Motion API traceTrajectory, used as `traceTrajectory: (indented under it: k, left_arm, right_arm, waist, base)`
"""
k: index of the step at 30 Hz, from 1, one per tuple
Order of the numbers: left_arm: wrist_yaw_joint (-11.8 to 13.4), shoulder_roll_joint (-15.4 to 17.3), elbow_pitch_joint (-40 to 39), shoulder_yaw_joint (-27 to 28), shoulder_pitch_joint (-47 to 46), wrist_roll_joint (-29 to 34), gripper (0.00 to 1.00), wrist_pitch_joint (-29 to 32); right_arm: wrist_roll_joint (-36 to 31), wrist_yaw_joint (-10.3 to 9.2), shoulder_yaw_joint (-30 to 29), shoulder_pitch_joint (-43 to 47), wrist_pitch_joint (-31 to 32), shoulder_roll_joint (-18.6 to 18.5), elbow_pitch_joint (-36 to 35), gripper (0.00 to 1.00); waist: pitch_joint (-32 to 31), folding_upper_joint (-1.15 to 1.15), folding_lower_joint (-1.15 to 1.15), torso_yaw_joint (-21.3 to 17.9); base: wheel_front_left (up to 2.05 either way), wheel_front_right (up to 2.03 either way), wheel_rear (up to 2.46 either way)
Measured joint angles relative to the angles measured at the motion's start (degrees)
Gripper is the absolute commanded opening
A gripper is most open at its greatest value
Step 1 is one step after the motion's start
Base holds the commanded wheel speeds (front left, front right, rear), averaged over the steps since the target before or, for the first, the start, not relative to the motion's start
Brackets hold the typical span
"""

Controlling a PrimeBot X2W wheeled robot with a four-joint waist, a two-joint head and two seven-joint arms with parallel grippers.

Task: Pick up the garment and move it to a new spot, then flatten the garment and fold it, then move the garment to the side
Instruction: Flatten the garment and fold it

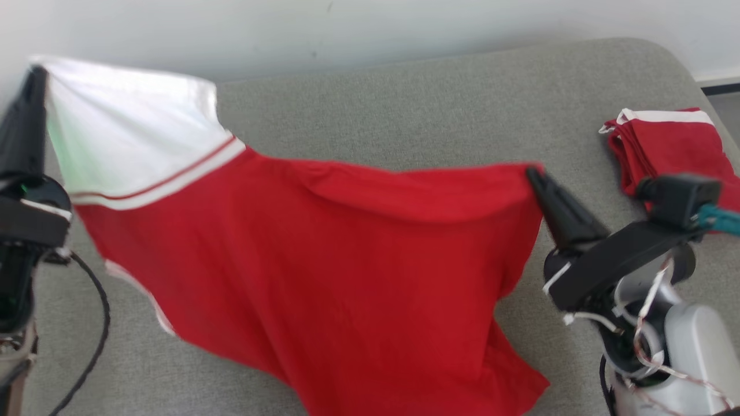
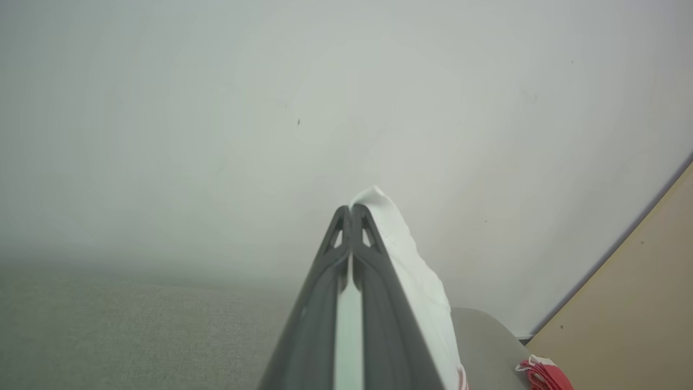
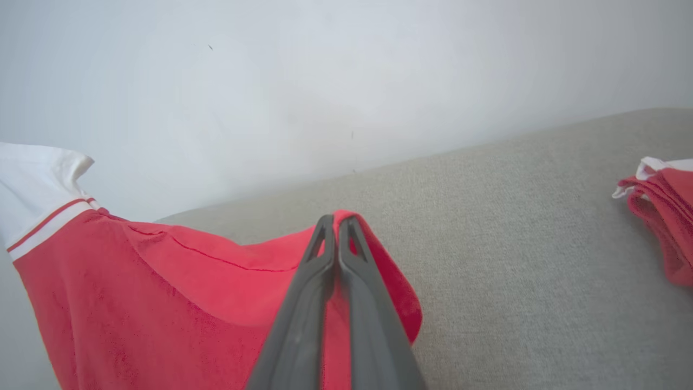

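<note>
Head view: we see the garment [image 1: 324, 260], red with a white band and a thin red stripe at its left end, stretched in the air between both arms above the grey padded bench [image 1: 404, 104]. The left gripper [image 1: 37, 75] is pinched closed on the white corner at upper left. The right gripper [image 1: 532, 173] is pinched closed on the red top edge at right. The lower part of the garment hangs down toward the near edge; we can't tell whether it touches the bench. A folded red pile [image 1: 670, 150] with white trim lies on the bench at far right, well apart from the garment. A black cable [image 1: 98, 312] loops by the left arm.

Left wrist view: the left gripper [image 2: 351, 208] has its fingers pressed together, with white cloth of the garment [image 2: 417, 281] clamped between them and spilling over the right finger. Pale wall [image 2: 216, 108] behind, bench [image 2: 108, 325] below, folded red pile [image 2: 544, 374] at the bottom right beside a tan panel [image 2: 639, 303].

Right wrist view: the right gripper [image 3: 338, 219] is closed tight on a red fold of the garment [image 3: 162, 281], which runs left to its white end. The folded red pile [image 3: 660, 216] sits on the bench [image 3: 514, 227] at right.
</note>
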Motion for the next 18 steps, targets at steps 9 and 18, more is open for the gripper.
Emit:
traceTrajectory:
  k: [9, 18]
  left_arm:
    - [2.2, 0.6, -2.8, -0.6, -7.3, 1.6, 0.00, 1.3]
    - [3.3, -0.8, 2.4, -1.1, -19.5, 5.6, 0.00, -2.5]
  right_arm:
    - [4.6, 0.00, -1.7, -9.8, -0.3, -1.3, -1.8, 0.00]
    - [7.2, 0.00, 1.7, -21.8, 0.6, -6.5, 1.4, 0.00]
  waist:
    - [-2.2, 0.00, 0.00, 0.1]
    - [-2.1, 0.00, 0.00, -1.2]
  base:
    - [0.00, 0.00, 0.00]
    - [0.00, 0.00, 0.00]
